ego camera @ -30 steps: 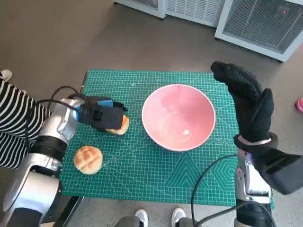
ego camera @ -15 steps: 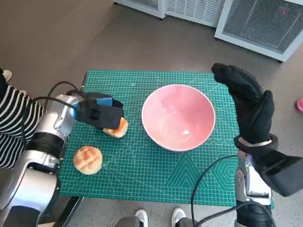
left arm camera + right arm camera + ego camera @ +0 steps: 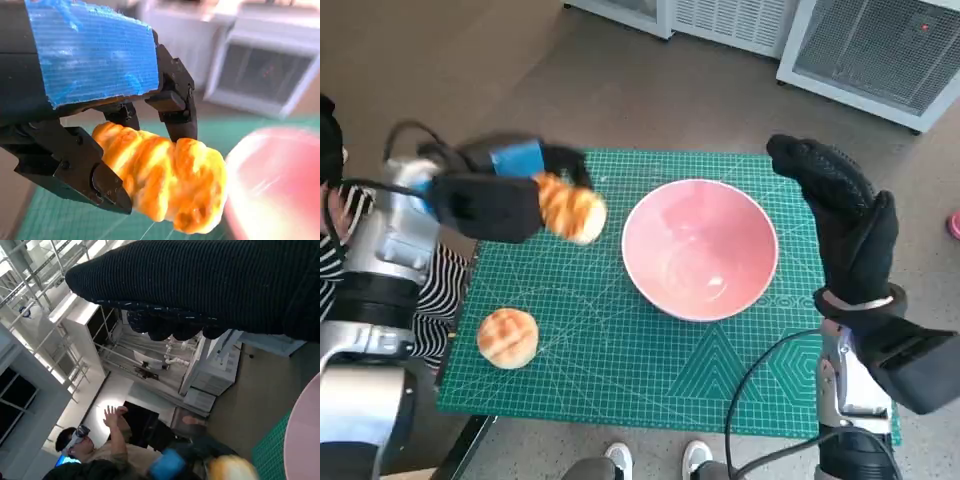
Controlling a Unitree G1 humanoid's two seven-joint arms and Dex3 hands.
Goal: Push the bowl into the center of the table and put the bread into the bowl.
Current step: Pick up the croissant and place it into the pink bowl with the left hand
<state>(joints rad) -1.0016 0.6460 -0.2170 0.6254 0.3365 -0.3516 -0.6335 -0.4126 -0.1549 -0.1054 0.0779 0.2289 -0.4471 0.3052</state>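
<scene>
Bread: golden crusty roll (image 3: 570,208) gripped in black blue-taped left hand (image 3: 505,195), lifted just beside pale pink round bowl (image 3: 700,248) near mat centre. Carry over rim, lower, then let go. Gloved right hand (image 3: 845,225) spread, empty, beside bowl. Second bun (image 3: 507,337) waits on green cutting mat (image 3: 620,350).

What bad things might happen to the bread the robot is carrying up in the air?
The left hand holds one bread roll above the mat, with much of the roll sticking out past the black fingers, so it might slip and fall short of the pink bowl. If it drops from that height, it might also bounce off the bowl's rim. The right hand stands raised off to the bowl's right side, so a bump could shift the bowl.
</scene>
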